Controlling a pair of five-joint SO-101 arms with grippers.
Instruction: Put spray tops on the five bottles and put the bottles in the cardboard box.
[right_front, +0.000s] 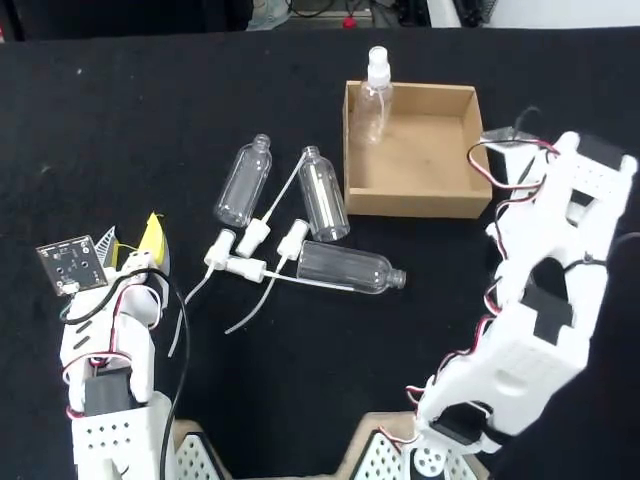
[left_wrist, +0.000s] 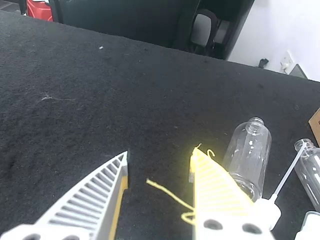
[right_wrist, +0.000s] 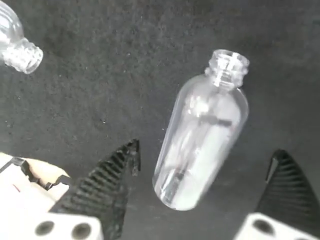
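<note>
Left claw (right_front: 130, 248): released, nothing in it, low over the table (right_front: 120, 120) at my near left

Just right of it, uncapped bottle A (right_front: 243, 180) lies on its side, neck pointing away from me. Uncapped bottle B (right_front: 323, 192) lies beside it, also neck away

Loose spray tops (right_front: 252, 238) are clustered nearer me than A and B, dip tubes crossing. Uncapped bottle C (right_front: 350, 268) lies to their right, neck pointing right

Cardboard box (right_front: 410, 205) sits right of B. The capped bottle (right_front: 375, 95) stands in its far left corner, spray top on

Right claw (right_wrist: 206, 150): released wide. Uncapped bottle D (right_wrist: 210, 115) lies on the table between my fingers; I cannot tell whether either finger touches it
</note>
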